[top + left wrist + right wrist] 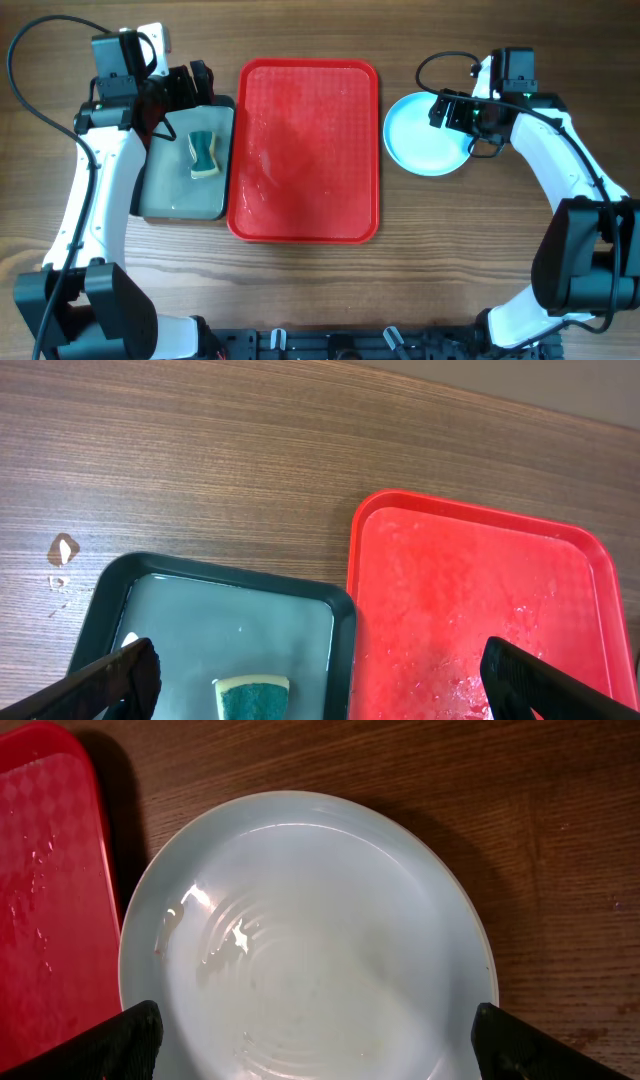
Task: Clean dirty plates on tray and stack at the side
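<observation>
One pale turquoise plate (310, 950) shows in the right wrist view. It lies flat on the wooden table (320, 300), just beside the right-hand rim of the red tray (305, 150). Whether other plates lie under it cannot be told from above. No plate is on the tray, whose floor carries only beads of water.

Your right gripper (320, 1040) has its jaws spread wide, with a finger showing at each side of the plate, and it grasps nothing. Your left gripper (320, 685) is likewise spread and empty, poised over the black-rimmed pan (160, 195), where the sponge (204, 154) rests in shallow water.

Judged from this layout, the stacking is done or nearly so. The step in hand is the release and retreat at the plate. To do it well, raise the right arm straight up until both fingers clear the rim, and only then swing it away. A sideways exit risks hooking the rim and sliding the wet plate toward the tray. Keep the jaws wide through the lift. A wet sheen and a small fleck near the plate's left inner wall suggest checking it for cleanliness before you call it finished.
</observation>
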`<state>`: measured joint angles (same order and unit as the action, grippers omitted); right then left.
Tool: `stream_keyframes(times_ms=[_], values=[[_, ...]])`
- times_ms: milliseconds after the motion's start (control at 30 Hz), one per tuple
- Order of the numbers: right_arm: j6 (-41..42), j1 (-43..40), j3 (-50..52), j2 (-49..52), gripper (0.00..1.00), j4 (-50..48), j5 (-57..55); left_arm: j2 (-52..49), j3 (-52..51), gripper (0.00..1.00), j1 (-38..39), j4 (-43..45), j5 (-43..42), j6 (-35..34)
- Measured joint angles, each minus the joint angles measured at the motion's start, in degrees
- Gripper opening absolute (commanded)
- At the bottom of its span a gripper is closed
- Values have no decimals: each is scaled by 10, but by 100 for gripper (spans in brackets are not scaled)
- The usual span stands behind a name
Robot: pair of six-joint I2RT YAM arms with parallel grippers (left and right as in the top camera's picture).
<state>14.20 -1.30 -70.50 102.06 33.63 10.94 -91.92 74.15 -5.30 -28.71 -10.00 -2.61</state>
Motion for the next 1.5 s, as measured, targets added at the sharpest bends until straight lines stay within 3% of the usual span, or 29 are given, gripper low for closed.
stream_keyframes(times_ms=[433,900,1067,1267,1500], values=[[0,0,0,-13,100,0,0,0,0,100,0,0,0,0],[0,0,6,-249,100,-21,-3,0,0,100,0,0,0,0],[0,0,76,-336,100,-165,-9,0,0,100,0,0,0,0],[-2,0,264,-500,100,-386,-12,0,0,100,0,0,-2,0],[-2,0,473,-714,100,-498,-40,0,0,100,0,0,-4,0]])
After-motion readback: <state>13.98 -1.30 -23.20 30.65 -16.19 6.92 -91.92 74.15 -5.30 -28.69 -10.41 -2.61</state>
